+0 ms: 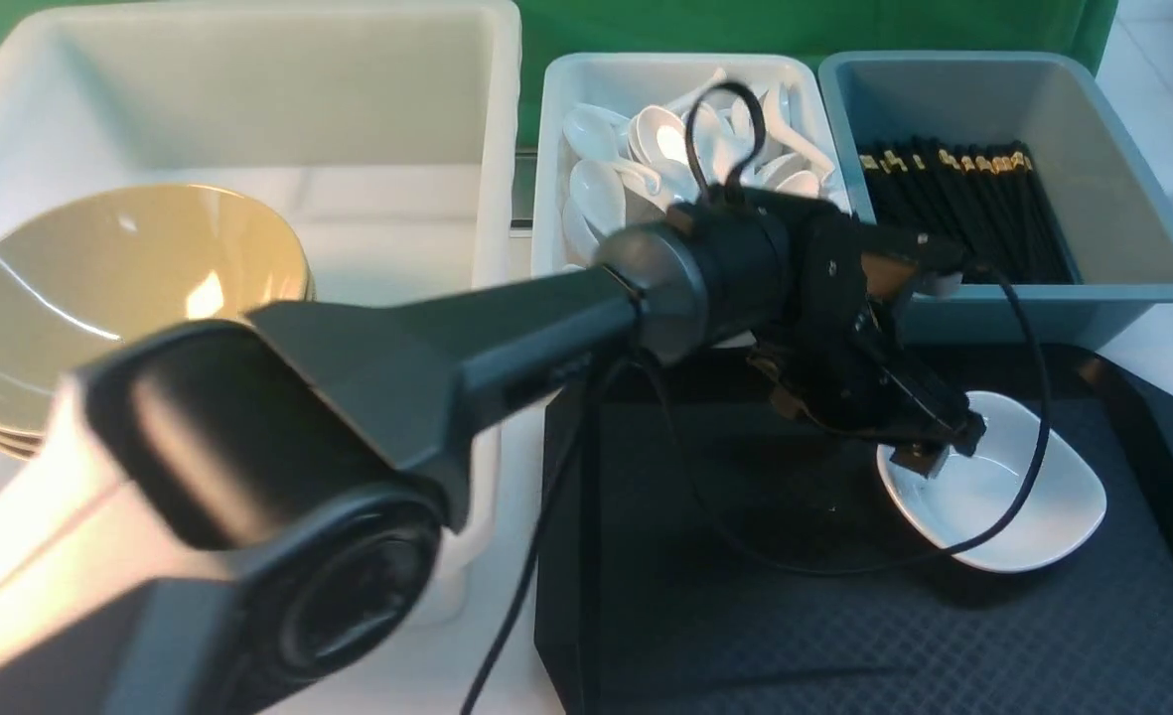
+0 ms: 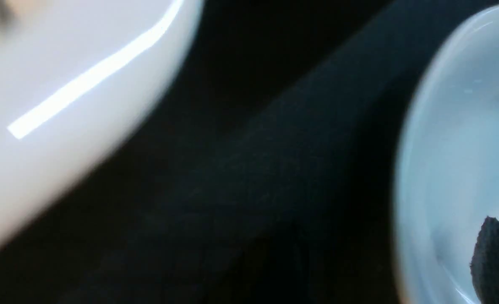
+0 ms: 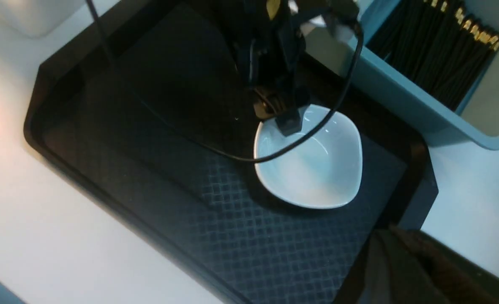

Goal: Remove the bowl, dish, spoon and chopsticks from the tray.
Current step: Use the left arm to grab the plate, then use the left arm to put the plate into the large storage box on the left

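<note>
The white dish (image 1: 1003, 497) sits on the black tray (image 1: 745, 616), at its far right. My left gripper (image 1: 936, 452) has reached across to the dish's far-left rim. It is open, with its jaws astride the rim. One finger pad (image 2: 496, 257) is inside the dish (image 2: 456, 147); the other is hidden in the dark below. The right wrist view shows the same hold on the dish (image 3: 317, 169). My right gripper (image 3: 386, 236) is shut and empty above the tray's edge. Yellow bowls (image 1: 119, 288) are stacked in the big white bin. No spoon or chopsticks show on the tray.
A large white bin (image 1: 487, 149) stands far left. A white bin of spoons (image 1: 646, 159) and a blue-grey bin of black chopsticks (image 1: 963, 199) stand behind the tray. My left arm (image 1: 397, 357) and its cable span the tray's left half.
</note>
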`<state>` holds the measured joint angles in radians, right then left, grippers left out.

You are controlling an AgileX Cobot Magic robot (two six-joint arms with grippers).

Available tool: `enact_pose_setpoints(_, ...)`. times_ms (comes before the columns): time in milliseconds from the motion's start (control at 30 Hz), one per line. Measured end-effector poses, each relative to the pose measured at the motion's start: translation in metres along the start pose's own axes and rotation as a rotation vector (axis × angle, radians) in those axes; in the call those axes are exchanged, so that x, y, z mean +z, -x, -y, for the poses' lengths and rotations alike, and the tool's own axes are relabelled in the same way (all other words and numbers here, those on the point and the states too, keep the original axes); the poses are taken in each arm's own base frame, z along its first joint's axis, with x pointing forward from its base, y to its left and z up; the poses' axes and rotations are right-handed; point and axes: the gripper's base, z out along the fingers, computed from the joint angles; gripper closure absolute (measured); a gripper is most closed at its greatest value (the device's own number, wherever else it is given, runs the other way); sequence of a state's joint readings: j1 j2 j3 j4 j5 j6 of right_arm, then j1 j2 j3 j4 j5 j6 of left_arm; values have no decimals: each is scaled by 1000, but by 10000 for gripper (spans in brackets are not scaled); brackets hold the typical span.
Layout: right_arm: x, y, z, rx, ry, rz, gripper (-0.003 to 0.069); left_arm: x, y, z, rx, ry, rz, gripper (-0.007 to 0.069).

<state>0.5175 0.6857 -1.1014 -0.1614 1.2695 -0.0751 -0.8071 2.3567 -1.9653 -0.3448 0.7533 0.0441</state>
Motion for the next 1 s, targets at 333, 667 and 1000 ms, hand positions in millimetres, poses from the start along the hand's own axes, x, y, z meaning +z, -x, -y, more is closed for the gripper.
enact_pose_setpoints(333,6,-4,-1,-6,-3,-16,617,-17,9,4,35,-28,-63,596)
enact_pose_setpoints(667,39,44,-16,-33,160,52,617,-201,26,-10,156,187,-3,623)
enact_pose_setpoints(1000,66,94,-40,-133,430,120,615,-319,-64,-91,-175,330,99,624)
